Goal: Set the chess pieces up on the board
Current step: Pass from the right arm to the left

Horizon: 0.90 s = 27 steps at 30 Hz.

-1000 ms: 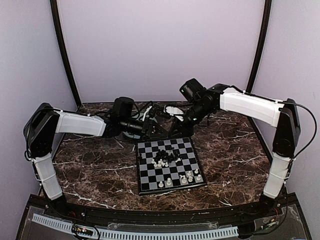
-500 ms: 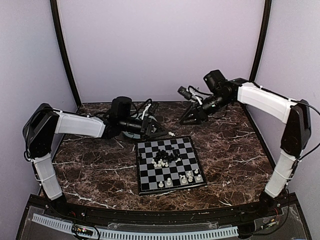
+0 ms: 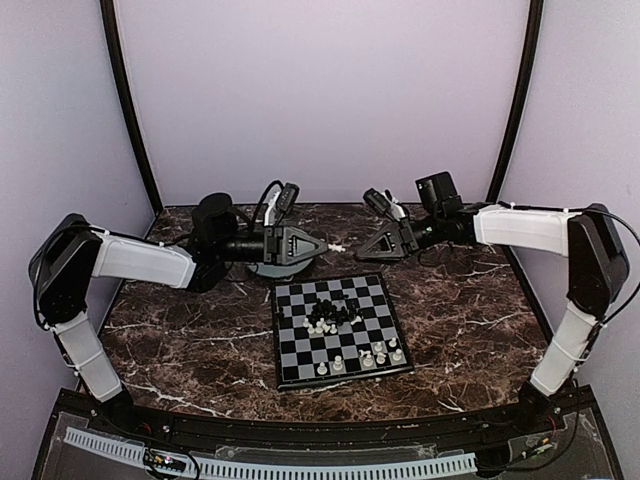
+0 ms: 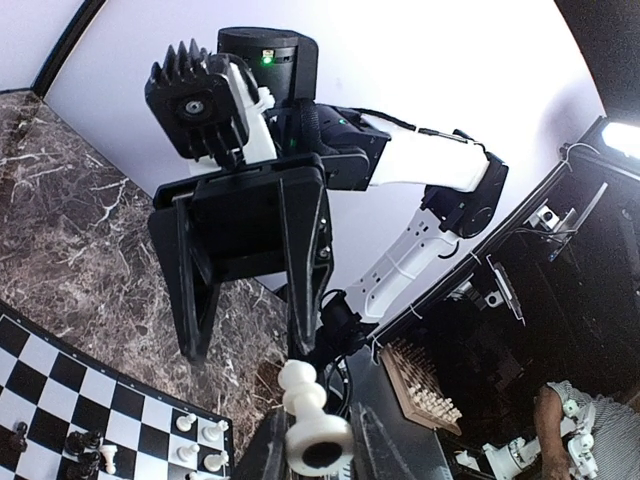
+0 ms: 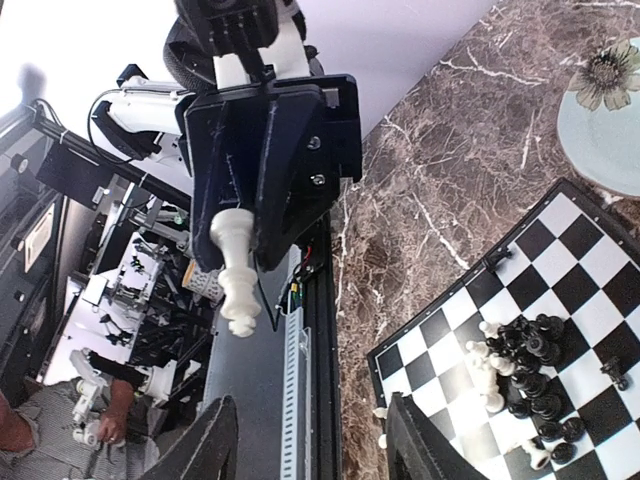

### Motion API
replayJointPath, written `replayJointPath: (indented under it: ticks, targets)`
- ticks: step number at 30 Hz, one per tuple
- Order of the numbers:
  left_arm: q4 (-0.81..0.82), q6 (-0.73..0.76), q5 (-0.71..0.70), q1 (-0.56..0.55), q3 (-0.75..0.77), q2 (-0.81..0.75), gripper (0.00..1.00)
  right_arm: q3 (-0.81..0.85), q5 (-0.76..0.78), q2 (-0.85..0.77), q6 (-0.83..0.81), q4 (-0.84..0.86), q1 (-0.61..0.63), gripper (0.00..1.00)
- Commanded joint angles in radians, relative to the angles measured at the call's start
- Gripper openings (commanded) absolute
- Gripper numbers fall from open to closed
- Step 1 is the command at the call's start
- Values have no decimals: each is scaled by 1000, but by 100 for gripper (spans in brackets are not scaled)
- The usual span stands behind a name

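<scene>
My left gripper (image 3: pixel 327 246) hangs above the table behind the board (image 3: pixel 285 352), shut on a cream-white chess piece (image 3: pixel 337 246). In the left wrist view that piece (image 4: pixel 305 400) sticks out between my own fingers. My right gripper (image 3: pixel 362 252) faces it from the right, a short gap away, open and with nothing in it (image 5: pixel 315 440). The right wrist view shows the held piece (image 5: pixel 232 270) pointing at it. On the board, black and white pieces lie in a heap (image 3: pixel 335 315) in the middle. Several white pieces (image 3: pixel 372 357) stand near its front right corner.
A round pale green plate (image 3: pixel 262 267) lies on the marble table just behind the board's back left corner, under my left arm; its flower mark shows in the right wrist view (image 5: pixel 600 75). Black frame posts (image 3: pixel 128 110) and pale walls close off the sides and back.
My right gripper has opened, pulled away to the right and risen level with the left one. My left gripper has lifted and turned to face it, keeping the white piece.
</scene>
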Motion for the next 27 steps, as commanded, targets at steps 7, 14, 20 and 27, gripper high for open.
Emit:
replayJointPath:
  ticks: [7,14,20,27]
  targets:
    - [121,-26,3,3,-21,-50,16,41,-96,33,265,308,81,51]
    - [119,-25,0,5,-24,-54,15,33,-101,45,389,439,96,48]
    - [116,-25,0,4,-22,-53,15,-37,-108,58,713,857,97,40]
    - [97,-11,-4,4,-21,-56,15,-63,-103,82,863,1031,100,37]
